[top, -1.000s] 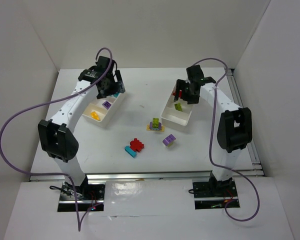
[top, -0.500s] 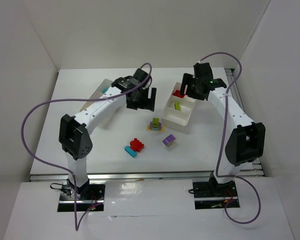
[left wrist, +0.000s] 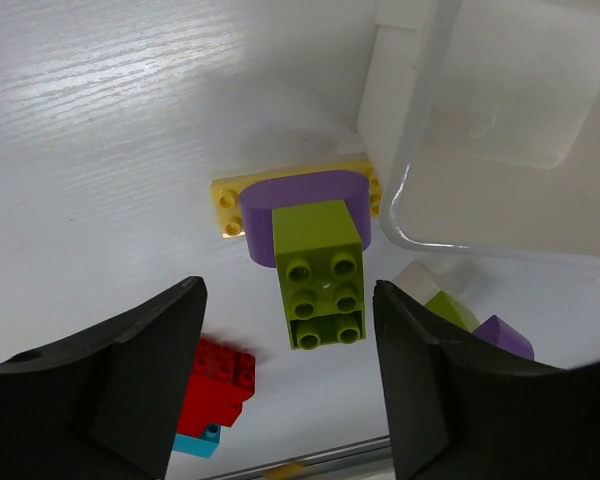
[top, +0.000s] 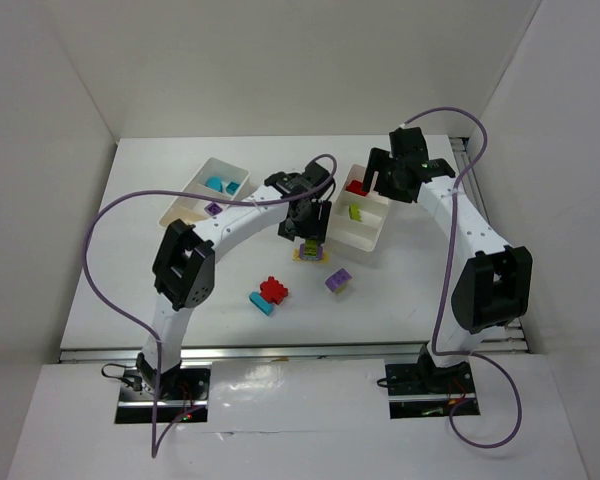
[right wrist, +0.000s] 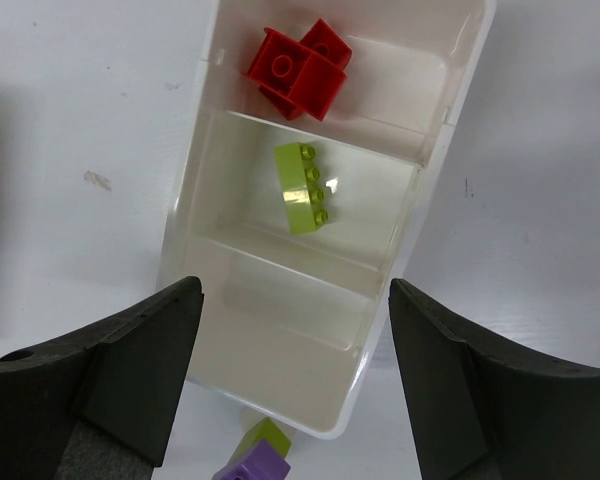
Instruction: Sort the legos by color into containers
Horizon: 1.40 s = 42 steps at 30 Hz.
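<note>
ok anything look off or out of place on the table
Nothing spilled or broken. The odd one is the stack beside the right tray: a lime brick on a purple piece on a yellow plate, three colours joined. In that tray's middle compartment, another lime brick lies on its side.

On the counter point(top: 400, 290), the left tray point(top: 185, 190) lies at ten o'clock from the middle, the right tray point(top: 360, 240) at two o'clock. A three-brick stack point(top: 311, 250) stands just beside the right tray's near corner, at its seven o'clock. The near-right cluster point(top: 338, 280) lies at the stack's five o'clock, the near-left cluster point(top: 269, 295) at its seven. In the right tray, joined bricks point(right wrist: 300, 72) occupy the far compartment, a single brick point(right wrist: 305, 188) the middle one.
</note>
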Motion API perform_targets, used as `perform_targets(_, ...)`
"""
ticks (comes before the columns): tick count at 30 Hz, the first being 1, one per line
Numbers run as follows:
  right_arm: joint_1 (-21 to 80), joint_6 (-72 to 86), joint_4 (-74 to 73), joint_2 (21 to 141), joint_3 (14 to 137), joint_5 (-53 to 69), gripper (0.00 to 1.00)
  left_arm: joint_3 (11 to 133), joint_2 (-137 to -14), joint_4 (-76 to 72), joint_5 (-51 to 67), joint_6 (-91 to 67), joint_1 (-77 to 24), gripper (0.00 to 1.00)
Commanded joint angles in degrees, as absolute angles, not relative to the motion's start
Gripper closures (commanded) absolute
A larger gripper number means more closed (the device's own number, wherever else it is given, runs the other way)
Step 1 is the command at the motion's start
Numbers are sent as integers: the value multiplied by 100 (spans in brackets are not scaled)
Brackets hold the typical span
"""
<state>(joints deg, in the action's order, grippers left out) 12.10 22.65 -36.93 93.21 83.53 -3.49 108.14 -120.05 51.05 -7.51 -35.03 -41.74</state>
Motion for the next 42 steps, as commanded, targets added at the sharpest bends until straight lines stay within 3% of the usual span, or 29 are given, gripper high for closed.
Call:
perform_targets(1,1178,2285,-3647,9053,8306,-422,18,11048,-12120,5168,-976,-3604,-4263,23)
perform_targets(9,1178,2285,-3647,9053,8306,-370,18,10986,-12226,5168,-976,-3551,-4263,40)
perform_targets(13,1178,2285,-3595,9053,8306,-308,18,11039,-12226,5221,-1089,-3437,-4263,43)
perform_targets(19,1178,2233,-3595,9053,8367,-255,18,11337,-11892,5659,-1090,-3323,-4193,89)
perform_targets(20,1178,2180,-3595,9053,8367,-116,18,11338,-11718,5747,-977,-3322,-4001,100)
perform_targets(29,1178,1846,-3235,9114,8543,1843,18,11092,-10503,5397,1324,-2461,-2244,100)
perform_targets(36,1230,2372,-2138,9368,8358,4076,19,10856,-10433,4757,2083,-2750,-1793,100)
perform_targets(42,1635,2856,-1715,10114,8700,4096,20,10293,-10134,4237,2549,-2971,-1530,100)
